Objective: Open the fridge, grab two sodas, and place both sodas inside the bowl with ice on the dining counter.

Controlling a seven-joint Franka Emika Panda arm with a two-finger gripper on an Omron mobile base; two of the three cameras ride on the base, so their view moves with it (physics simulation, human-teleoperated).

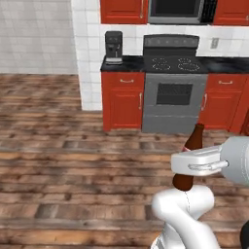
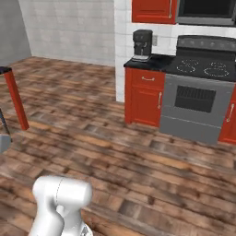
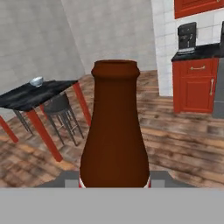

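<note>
Left base view: I see gripper clamped round dark-brown bottle, carried upright over wood floor, neck leaning slightly right. Risk, my guess: tall bottle held low on body, could tip or slip if base swings hard.

Right base view: coffee maker, stove; no writing legible.

Hand view: bottle neck up close; dining counter far left, bowl with ice on it, stool beside. Risk: clipping counter edge. Red label sliver, unreadable.
</note>
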